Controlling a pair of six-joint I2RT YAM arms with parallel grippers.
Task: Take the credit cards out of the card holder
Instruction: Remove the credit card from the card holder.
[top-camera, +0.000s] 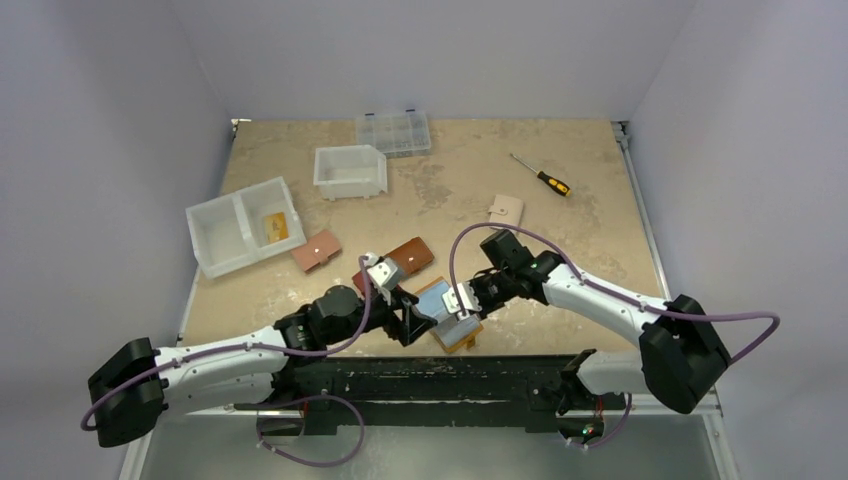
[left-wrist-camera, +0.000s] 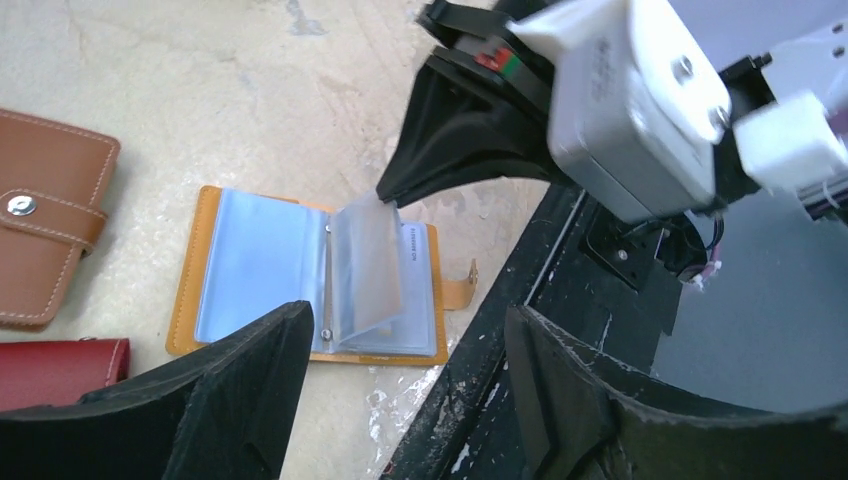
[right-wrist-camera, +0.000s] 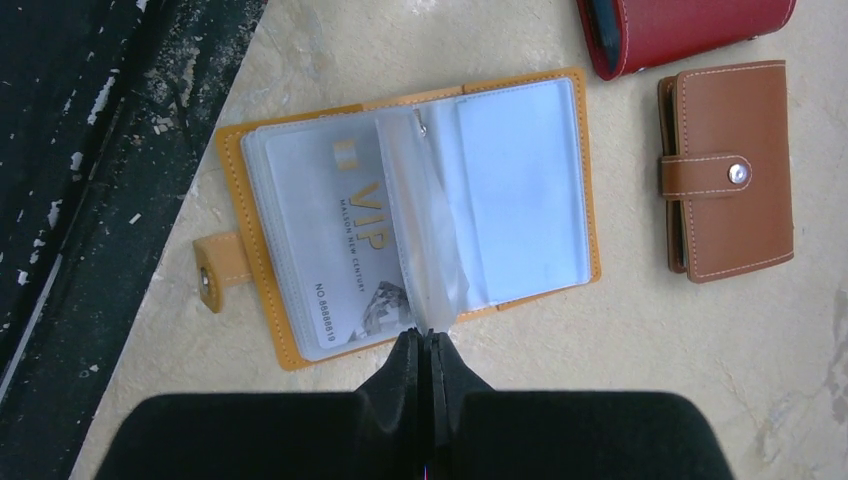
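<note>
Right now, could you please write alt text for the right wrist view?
The right gripper, shut, pinches a clear sleeve of the open yellow card holder; a whitish VIP card shows inside. A brown wallet and red wallet lie nearby.

Beige surface (top-camera: 450, 195).
Far: clear compartment box (top-camera: 393, 132); white bin (top-camera: 350, 171) just near-left of it.
Left: divided white tray (top-camera: 213, 217); pink snap wallet (top-camera: 316, 250) beside it.
Right: screwdriver (top-camera: 541, 176); cream wallet (top-camera: 505, 209).
Near centre: brown snap wallet (right-wrist-camera: 725, 175), closed; dark red wallet (right-wrist-camera: 690, 30) beside it.
</note>
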